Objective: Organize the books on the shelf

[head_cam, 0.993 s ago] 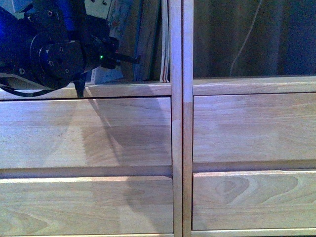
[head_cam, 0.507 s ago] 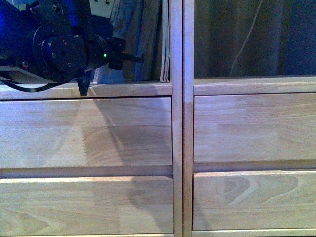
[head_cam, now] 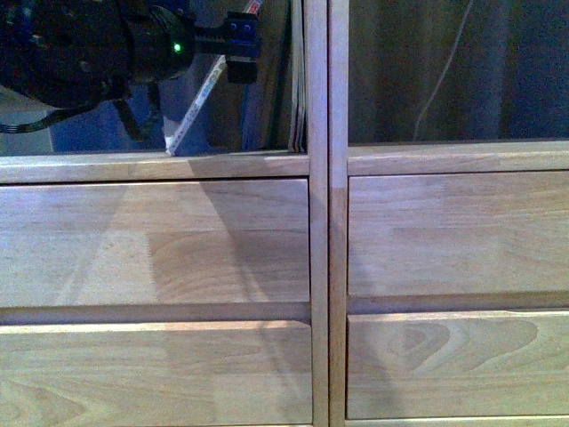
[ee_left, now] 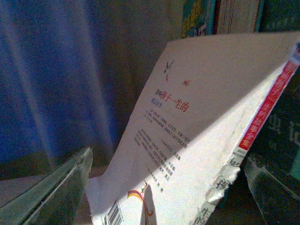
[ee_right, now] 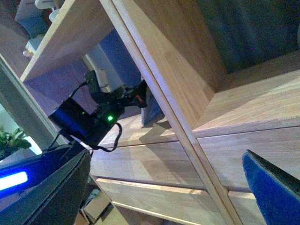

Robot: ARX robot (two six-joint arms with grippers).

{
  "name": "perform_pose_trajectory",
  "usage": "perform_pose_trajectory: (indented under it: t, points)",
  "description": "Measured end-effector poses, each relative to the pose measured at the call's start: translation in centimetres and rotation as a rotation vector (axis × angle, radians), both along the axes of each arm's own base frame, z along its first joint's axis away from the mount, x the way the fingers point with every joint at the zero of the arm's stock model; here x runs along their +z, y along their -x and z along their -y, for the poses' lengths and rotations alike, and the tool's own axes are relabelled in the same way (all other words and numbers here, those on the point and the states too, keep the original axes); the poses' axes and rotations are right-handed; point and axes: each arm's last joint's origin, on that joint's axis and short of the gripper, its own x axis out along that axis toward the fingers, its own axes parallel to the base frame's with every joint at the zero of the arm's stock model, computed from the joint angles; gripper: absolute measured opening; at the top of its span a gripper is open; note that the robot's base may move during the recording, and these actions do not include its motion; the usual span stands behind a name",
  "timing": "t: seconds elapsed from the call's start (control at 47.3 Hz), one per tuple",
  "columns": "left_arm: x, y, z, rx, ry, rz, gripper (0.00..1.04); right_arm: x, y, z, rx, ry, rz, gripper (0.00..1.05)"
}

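A white book [head_cam: 193, 107] with a red-and-white spine leans at a slant in the left compartment of the light-wood shelf [head_cam: 318, 222], its lower corner on the shelf board. My left gripper [head_cam: 242, 52] is open at the book's upper part. In the left wrist view the same white book [ee_left: 187, 136] fills the space between the spread fingers [ee_left: 65, 187] of the left gripper [ee_left: 173, 201]. More books [head_cam: 298, 89] stand upright against the divider; tan pages and a teal cover [ee_left: 234, 14] show behind. My right gripper [ee_right: 166, 197] is open and holds nothing, away from the shelf.
Plain drawer fronts [head_cam: 160, 240] fill the space below both compartments. The right compartment [head_cam: 444, 71] is open-backed, with a dark curtain and a thin cable behind it. The left arm [ee_right: 101, 117] reaches into its compartment in the right wrist view.
My left arm has risen and moved right, deeper into the compartment. The white book now leans diagonally where a low white shape sat before.
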Motion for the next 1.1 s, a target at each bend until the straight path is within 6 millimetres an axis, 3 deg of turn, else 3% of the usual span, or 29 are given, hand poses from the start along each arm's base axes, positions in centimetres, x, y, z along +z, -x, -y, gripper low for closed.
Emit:
perform_pose_trajectory:
  t: [0.232,0.38,0.549,0.676,0.718,0.782,0.887,0.972,1.099]
  points:
    - [0.6,4.3,-2.4,-0.004,0.092,-0.004,0.97,0.0,0.0,0.0,0.000,0.000,0.000,0.98]
    - [0.3,8.1,-4.6,-0.002,0.105,0.028,0.97,0.0,0.0,0.0,0.000,0.000,0.000,0.98]
    - [-0.9,14.0,-6.9,-0.085,0.112,0.017,0.97,0.0,0.0,0.0,0.000,0.000,0.000,0.98]
    - [-1.2,16.8,-7.7,-0.124,0.155,0.011,0.97,0.0,0.0,0.0,0.000,0.000,0.000,0.98]
    - [-1.0,17.0,-7.8,-0.059,0.163,-0.041,0.93,0.0,0.0,0.0,0.001,0.000,0.000,0.98]
    - [-2.5,17.9,-8.6,0.101,0.152,-0.211,0.81,0.0,0.0,0.0,0.000,0.000,0.000,0.98]
    - [-5.1,19.3,-9.5,0.142,0.130,-0.290,0.66,-0.4,0.1,-0.3,-0.240,0.039,-0.080,0.88]
    - [-7.8,20.9,-10.5,0.155,0.124,-0.309,0.49,-3.3,0.8,-0.6,-0.476,0.267,-0.180,0.71]
    - [-10.4,23.1,-11.4,0.150,0.123,-0.308,0.22,-6.8,1.6,-1.1,-0.575,0.456,-0.173,0.45]
